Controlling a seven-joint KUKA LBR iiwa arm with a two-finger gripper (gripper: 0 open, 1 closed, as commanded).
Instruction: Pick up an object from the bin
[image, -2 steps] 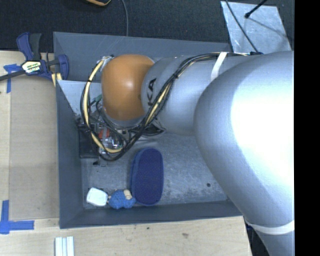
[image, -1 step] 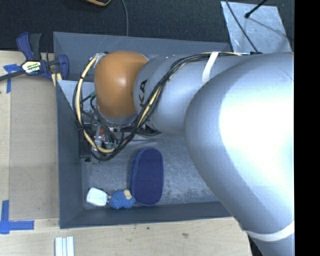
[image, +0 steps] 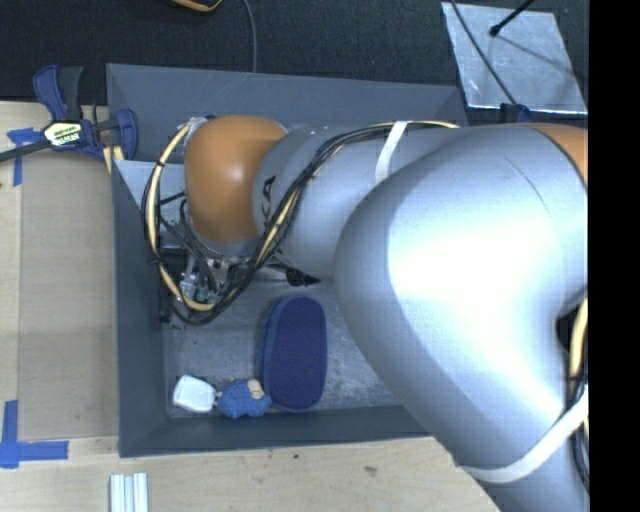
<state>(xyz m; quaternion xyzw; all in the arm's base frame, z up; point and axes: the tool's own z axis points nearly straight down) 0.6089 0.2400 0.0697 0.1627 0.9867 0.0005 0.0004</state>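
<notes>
Field notes, standing by the bin

- Arm (image: 450, 280) reaches in from the right and covers most of the grey bin (image: 135, 330). Orange cover (image: 230, 175) on the wrist, cables (image: 156, 215) looped round it.
- Gripper (image: 197, 288) hangs low in the left part of the bin, close to the left wall. Wrist and cabling mask the tip: cannot tell whether it is released or clenched, and I see nothing in it.
- Loose things lie along the near wall, apart from the gripper:
  - dark blue oval pad (image: 295, 350), lying flat with its long axis running away from the near wall. It is the largest thing and nearest the tool.
  - small blue thing (image: 236, 401), touching the pad's lower left end, with a tan bit on it.
  - white lump (image: 194, 394), just beside the blue thing, in the near left corner.
- Judgement on the pad: the surface looks woven or foamy, possibly a sponge or soft case. Likely light, yielding and not slippery. Best taken across the narrow width near the middle; a grip at an end might let it droop or tip.
- The white lump sits tight to the corner, which would make closing round it awkward
</notes>
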